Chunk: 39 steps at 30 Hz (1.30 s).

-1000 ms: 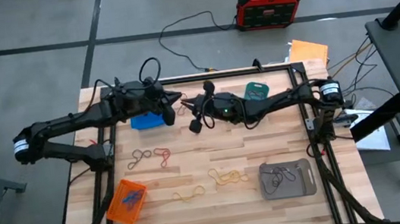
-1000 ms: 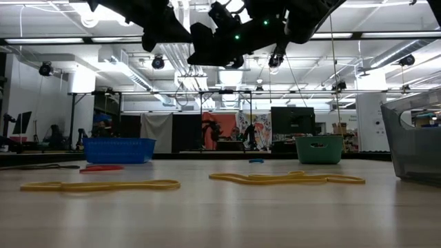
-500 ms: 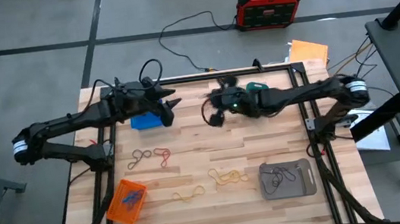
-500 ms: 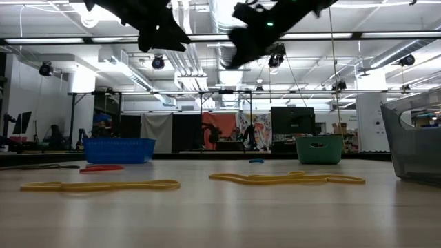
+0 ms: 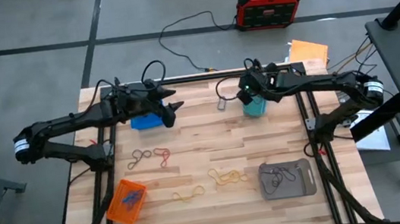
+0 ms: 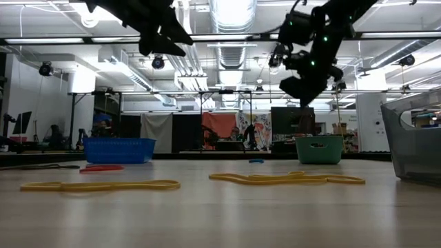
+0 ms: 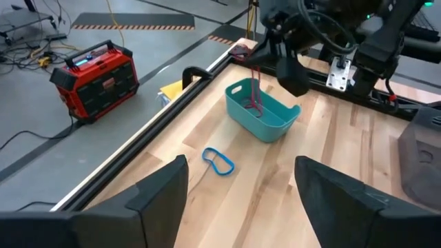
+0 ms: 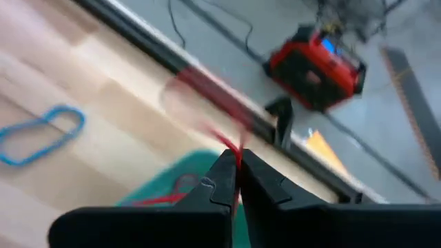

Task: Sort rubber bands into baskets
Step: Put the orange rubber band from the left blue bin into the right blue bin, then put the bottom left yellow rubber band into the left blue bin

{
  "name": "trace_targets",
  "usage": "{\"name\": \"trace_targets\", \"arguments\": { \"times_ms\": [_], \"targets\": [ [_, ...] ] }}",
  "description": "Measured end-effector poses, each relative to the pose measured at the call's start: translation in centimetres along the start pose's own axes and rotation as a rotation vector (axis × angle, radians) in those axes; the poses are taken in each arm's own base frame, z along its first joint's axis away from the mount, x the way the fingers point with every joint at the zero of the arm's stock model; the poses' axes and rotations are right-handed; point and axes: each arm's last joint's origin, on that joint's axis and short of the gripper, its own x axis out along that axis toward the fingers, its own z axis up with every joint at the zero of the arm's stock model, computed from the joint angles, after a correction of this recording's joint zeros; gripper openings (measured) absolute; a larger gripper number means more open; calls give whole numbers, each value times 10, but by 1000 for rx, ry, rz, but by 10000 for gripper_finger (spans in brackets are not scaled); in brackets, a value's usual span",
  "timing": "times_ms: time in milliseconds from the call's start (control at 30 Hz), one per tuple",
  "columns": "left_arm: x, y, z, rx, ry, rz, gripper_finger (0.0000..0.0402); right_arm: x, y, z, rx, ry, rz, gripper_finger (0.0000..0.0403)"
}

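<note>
My right gripper [image 5: 247,93] hangs over the teal basket [image 7: 262,111] at the table's far right, shut on a red rubber band [image 7: 255,93]. Another red band [image 8: 172,190] lies inside that basket. My left gripper [image 7: 241,207] hovers open and empty beside the blue basket [image 5: 145,121] at the far left. A blue band [image 7: 219,162] lies flat on the wood between the two baskets. Red and grey bands [image 5: 152,157] and yellow bands [image 5: 227,176] lie mid-table. My right gripper pinches the red band's upper end [image 8: 230,146] between its two shut fingertips, coming from above and pointing down. The band hangs below the fingers, and its lower part [image 7: 257,109] reaches down inside the teal basket; whether it rests on the bottom, I cannot tell.
An orange basket [image 5: 126,201] holding bands stands near the front left, and a flat grey basket [image 5: 288,179] with bands at the front right. A red-and-black box [image 5: 269,4] and cables sit on the floor beyond the far edge.
My right gripper has swung from the table's middle toward the far right edge, carrying the red band, and now hangs over the teal basket with its fingers tipped downward. My left gripper has stayed beside the blue basket.
</note>
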Motion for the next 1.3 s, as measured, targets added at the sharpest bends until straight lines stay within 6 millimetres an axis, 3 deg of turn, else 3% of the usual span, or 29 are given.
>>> {"name": "trace_targets", "arguments": {
  "times_ms": [167, 400, 600, 733, 967, 1133, 1300],
  "targets": [
    [6, 0, -3, 3, 20, 3, 242, 4, 1, -6, 50, 35, 45, 46],
    [13, -1, -7, 0, 47, 7, 240, 2, 2, -5, 95, 52, 104, 147],
    [12, -8, -18, -18, 150, -4, 240, -36, 3, 7, 121, -68, 252, 203],
    [3, -31, -36, 2, 302, -64, 240, -75, 20, 4, 5, -200, 494, 217],
    [-19, -91, -69, 169, 433, -268, 240, -126, 63, -27, -207, -394, 759, 219],
    [-31, -124, -89, 269, 477, -378, 240, -147, 77, -45, -292, -418, 842, 219],
    [-29, -147, -109, 252, 545, -393, 240, -154, 80, -51, -316, -423, 869, 219]
  ]
}}
